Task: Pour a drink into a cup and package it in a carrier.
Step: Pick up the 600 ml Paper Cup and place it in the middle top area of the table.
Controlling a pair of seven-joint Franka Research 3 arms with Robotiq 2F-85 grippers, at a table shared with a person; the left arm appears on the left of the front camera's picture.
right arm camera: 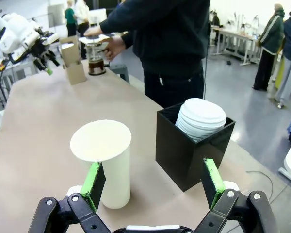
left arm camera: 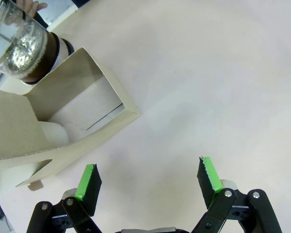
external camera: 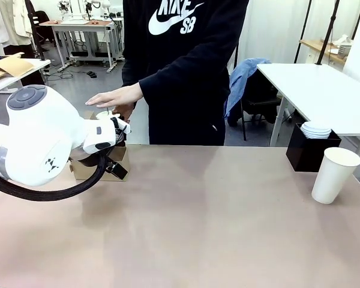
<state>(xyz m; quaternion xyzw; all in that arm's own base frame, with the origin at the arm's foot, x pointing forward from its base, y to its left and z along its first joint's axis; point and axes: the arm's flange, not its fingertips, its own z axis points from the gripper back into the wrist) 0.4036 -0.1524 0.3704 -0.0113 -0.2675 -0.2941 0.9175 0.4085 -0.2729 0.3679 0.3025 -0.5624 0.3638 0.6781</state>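
While beside the carrier (left arm camera: 72,73), left claw (left arm camera: 148,167) open.

At the right of the front view a black box (external camera: 309,155) stands on the tan surface (external camera: 204,228), with a stack of white lids (external camera: 317,129) rising out of it. A glass-and-steel press jug (left arm camera: 17,41) fills the upper left corner of the left wrist view. Farther back, upper right in the front view, there is a white table (external camera: 324,90) and a blue garment (external camera: 243,75) draped over a chair.
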